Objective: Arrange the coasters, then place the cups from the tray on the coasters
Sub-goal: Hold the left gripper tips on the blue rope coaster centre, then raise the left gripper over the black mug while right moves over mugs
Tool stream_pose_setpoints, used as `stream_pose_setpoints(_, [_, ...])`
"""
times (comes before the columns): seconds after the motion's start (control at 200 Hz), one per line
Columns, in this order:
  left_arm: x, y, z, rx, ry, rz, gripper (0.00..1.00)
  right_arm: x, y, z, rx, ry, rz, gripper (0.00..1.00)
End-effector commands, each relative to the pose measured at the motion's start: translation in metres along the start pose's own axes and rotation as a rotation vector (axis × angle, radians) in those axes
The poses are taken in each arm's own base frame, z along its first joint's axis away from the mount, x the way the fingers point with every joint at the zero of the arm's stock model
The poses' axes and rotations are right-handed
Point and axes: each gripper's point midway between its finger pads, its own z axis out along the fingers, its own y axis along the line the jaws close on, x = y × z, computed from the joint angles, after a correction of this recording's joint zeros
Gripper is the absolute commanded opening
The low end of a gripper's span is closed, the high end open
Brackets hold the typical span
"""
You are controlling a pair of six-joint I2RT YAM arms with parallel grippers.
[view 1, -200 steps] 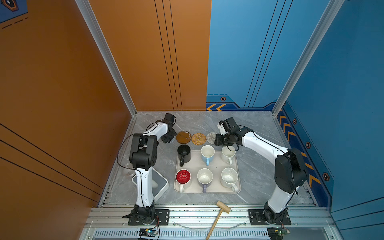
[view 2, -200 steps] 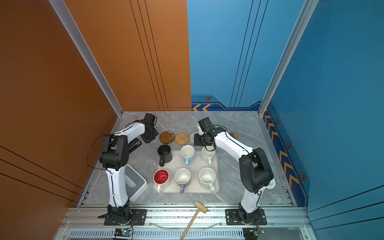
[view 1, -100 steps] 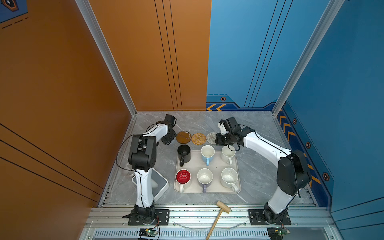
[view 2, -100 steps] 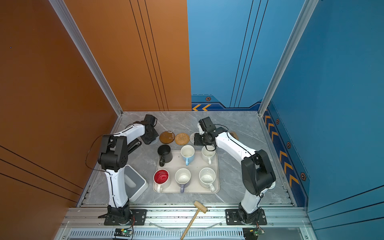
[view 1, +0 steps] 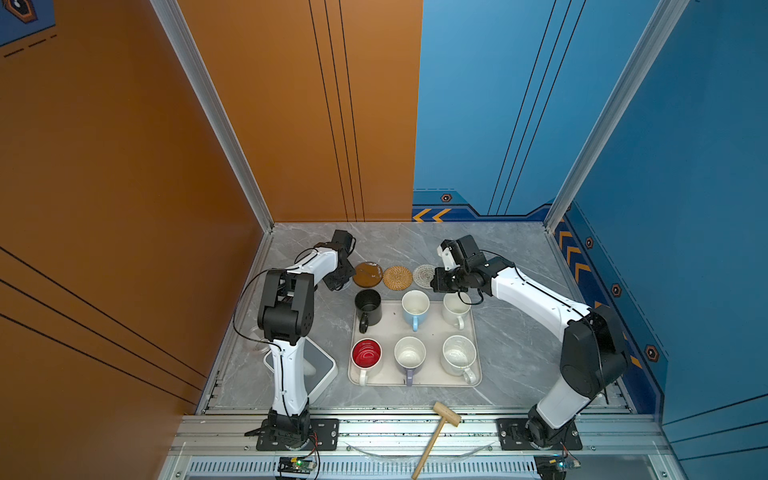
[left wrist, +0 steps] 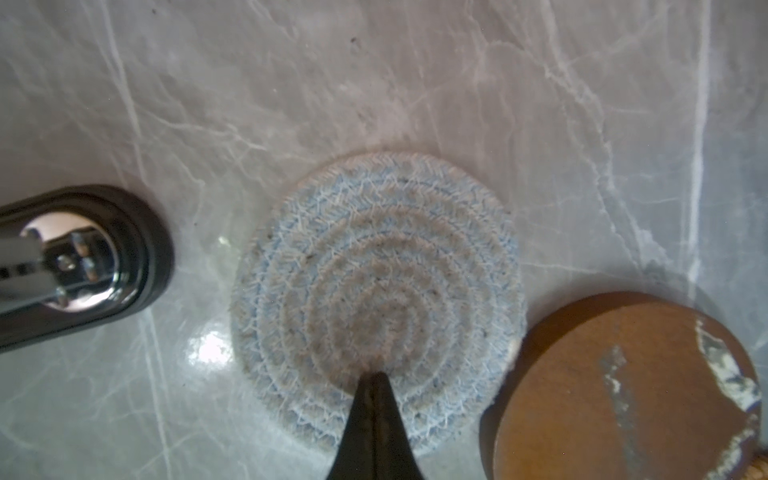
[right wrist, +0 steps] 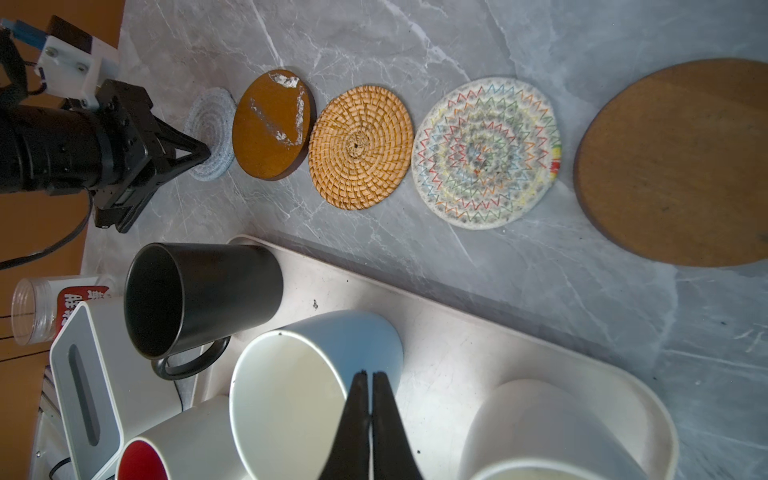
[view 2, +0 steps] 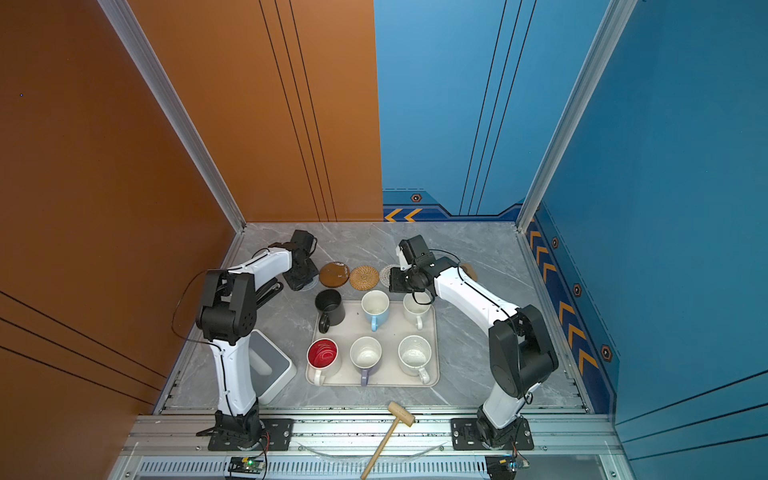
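My left gripper (left wrist: pixel 376 376) is shut, its tip pressed on a pale blue-grey spiral coaster (left wrist: pixel 376 291). That coaster starts a row with a glossy brown coaster (right wrist: pixel 272 124), a rattan coaster (right wrist: pixel 360 147), a zigzag-stitched spiral coaster (right wrist: pixel 486 153) and a matte brown coaster (right wrist: pixel 681 162). My right gripper (right wrist: pixel 369 374) is shut and empty above the tray's (view 1: pixel 432 328) far edge, over the light blue cup (view 1: pixel 415 306). The black cup (view 1: pixel 368 307), cream cup (view 1: pixel 456 309), red-inside cup (view 1: pixel 366 355), lavender cup (view 1: pixel 409 355) and speckled cup (view 1: pixel 458 354) also stand in the tray.
A white-and-grey square device (view 1: pixel 320 370) sits left of the tray, with a clear jar (right wrist: pixel 33 311) beside it. A wooden mallet (view 1: pixel 440 424) lies on the front rail. A black oval object with a shiny centre (left wrist: pixel 83 257) lies near the spiral coaster.
The right arm has shifted slightly while its gripper stays near the row of coasters. The left gripper holds its place on the spiral coaster.
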Motion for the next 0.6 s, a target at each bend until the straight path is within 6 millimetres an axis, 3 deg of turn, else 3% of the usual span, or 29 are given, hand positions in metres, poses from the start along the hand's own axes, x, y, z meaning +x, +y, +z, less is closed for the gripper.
stream_pose_setpoints(0.0, [-0.005,-0.004,-0.021,0.008,-0.009,0.018,0.01,-0.006,0.008,-0.012,-0.024,-0.041,0.002,0.00])
stream_pose_setpoints(0.31, [-0.025,-0.016,-0.050,0.064,-0.075,0.020,0.03,-0.009,0.011,-0.032,-0.021,-0.075,-0.010,0.00])
stream_pose_setpoints(0.411, [-0.029,-0.021,-0.069,0.096,-0.103,0.025,0.03,-0.007,0.009,-0.049,0.006,-0.085,-0.032,0.00])
stream_pose_setpoints(0.596, [-0.032,-0.033,-0.114,0.167,-0.176,0.077,0.06,0.012,-0.013,-0.092,0.146,-0.074,-0.078,0.15])
